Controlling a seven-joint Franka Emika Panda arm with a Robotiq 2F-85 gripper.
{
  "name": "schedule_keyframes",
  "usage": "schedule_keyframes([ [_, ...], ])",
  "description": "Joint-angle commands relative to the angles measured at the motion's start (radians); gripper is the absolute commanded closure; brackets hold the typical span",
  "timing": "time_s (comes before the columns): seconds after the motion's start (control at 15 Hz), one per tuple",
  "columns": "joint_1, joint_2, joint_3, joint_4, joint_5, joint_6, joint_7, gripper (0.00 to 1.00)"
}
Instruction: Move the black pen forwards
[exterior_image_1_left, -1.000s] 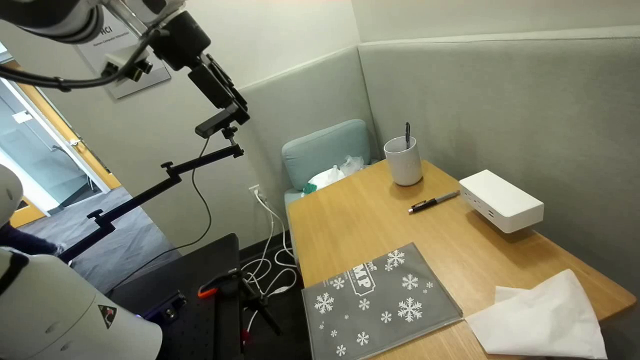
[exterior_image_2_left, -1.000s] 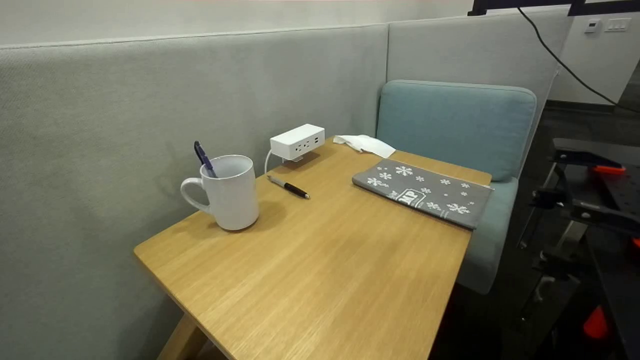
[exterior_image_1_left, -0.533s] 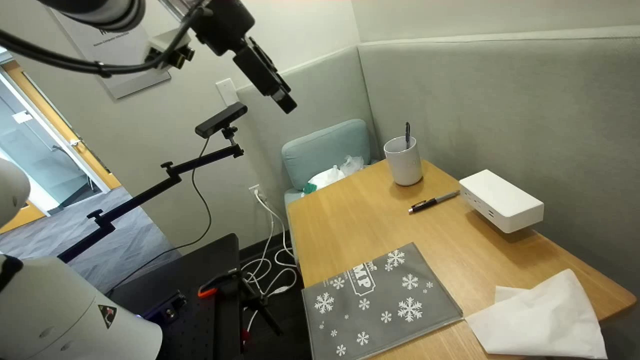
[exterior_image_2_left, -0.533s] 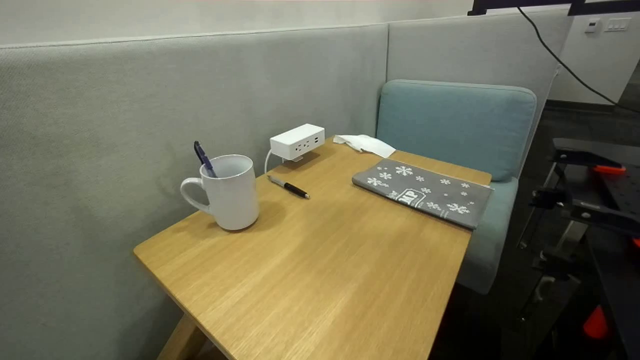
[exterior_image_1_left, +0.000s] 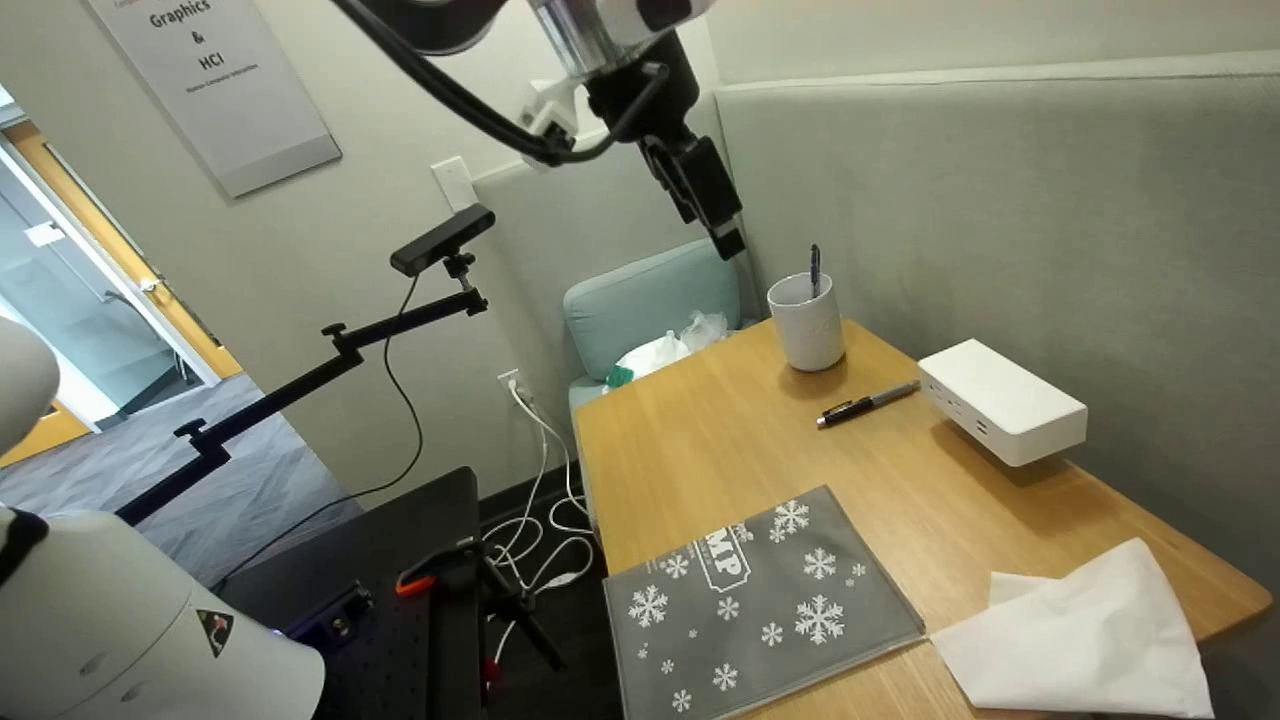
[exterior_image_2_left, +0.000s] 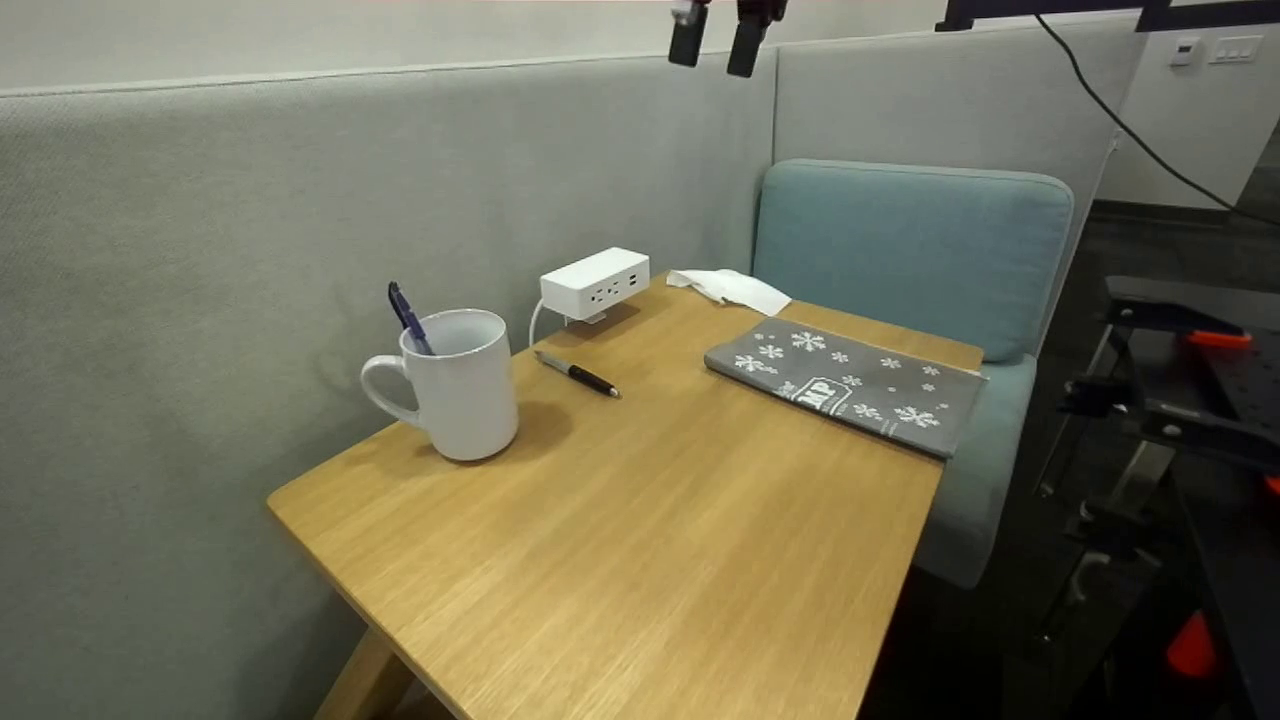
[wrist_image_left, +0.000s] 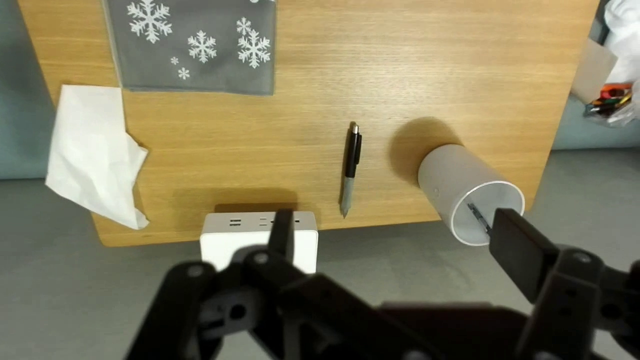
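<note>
A black pen with a grey front half lies flat on the wooden table between the white mug and the white power box. It also shows in an exterior view and in the wrist view, with its tip toward the table's wall-side edge. My gripper is open and empty, high above the table. Its two separate fingers show at the top of an exterior view. In the wrist view the fingers are wide apart with nothing between them, and the pen lies ahead of them.
A white mug with another dark pen in it stands near the table's end. The white power box sits at the wall-side edge. A grey snowflake folder and white napkin lie on the table. A padded wall borders it.
My arm and gripper have moved right in an exterior view, toward the table and the mug. The fingers have come into the top of an exterior view. The pen has not moved.
</note>
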Motion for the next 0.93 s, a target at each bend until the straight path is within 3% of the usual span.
schedule_keyframes([
  [0.0, 0.008, 0.036, -0.007, 0.032, 0.004, -0.010, -0.005, 0.00],
  [0.2, 0.009, 0.077, -0.006, 0.070, 0.004, -0.017, -0.005, 0.00],
  [0.27, 0.007, 0.108, -0.012, 0.097, -0.015, -0.010, 0.055, 0.00],
  [0.53, 0.009, 0.278, -0.024, 0.221, -0.026, -0.042, 0.153, 0.00],
  [0.87, 0.027, 0.527, -0.039, 0.374, -0.005, 0.056, 0.240, 0.00],
])
